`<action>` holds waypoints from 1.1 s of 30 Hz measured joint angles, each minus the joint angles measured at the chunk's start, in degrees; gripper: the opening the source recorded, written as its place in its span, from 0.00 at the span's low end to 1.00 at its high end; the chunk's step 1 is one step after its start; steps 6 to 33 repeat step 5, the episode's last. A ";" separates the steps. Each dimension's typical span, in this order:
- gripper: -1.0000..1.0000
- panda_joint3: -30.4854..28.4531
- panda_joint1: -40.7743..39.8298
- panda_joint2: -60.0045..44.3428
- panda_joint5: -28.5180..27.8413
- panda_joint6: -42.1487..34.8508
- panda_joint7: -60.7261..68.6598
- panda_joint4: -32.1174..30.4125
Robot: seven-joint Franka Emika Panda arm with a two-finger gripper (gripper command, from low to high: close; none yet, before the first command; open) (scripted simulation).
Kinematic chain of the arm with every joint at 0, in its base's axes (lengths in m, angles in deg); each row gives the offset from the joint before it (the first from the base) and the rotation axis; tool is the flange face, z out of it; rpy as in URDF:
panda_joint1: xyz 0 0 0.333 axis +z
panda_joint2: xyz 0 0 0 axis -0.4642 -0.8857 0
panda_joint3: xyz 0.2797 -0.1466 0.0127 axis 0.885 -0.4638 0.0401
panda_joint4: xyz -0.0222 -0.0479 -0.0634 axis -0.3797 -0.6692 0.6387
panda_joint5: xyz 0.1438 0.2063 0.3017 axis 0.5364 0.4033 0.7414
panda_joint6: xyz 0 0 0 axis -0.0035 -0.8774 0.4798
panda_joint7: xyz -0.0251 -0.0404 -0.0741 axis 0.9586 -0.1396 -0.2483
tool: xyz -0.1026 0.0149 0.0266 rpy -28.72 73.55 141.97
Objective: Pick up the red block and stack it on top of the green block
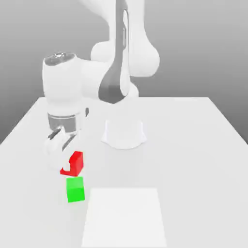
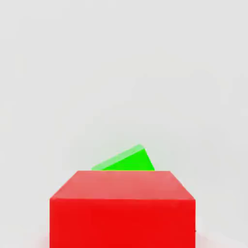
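Exterior view: red block (image 1: 77, 163) partly hidden.

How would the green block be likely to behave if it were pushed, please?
The green block looks rigid, given its crisp edges. Its flat faces suggest sliding rather than rolling, and its squat cube shape probably resists tipping.

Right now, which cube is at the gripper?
The bright red matte cube, directly beneath the hand in the exterior view; the bright green matte cube sits apart from the hand.
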 joint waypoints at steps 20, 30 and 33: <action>1.00 0.02 -0.11 -4.92 -0.73 4.79 -0.52 0.09; 1.00 0.02 -0.11 -4.92 -0.73 4.79 -0.52 0.09; 1.00 0.02 -0.11 -4.92 -0.73 4.79 -0.52 0.09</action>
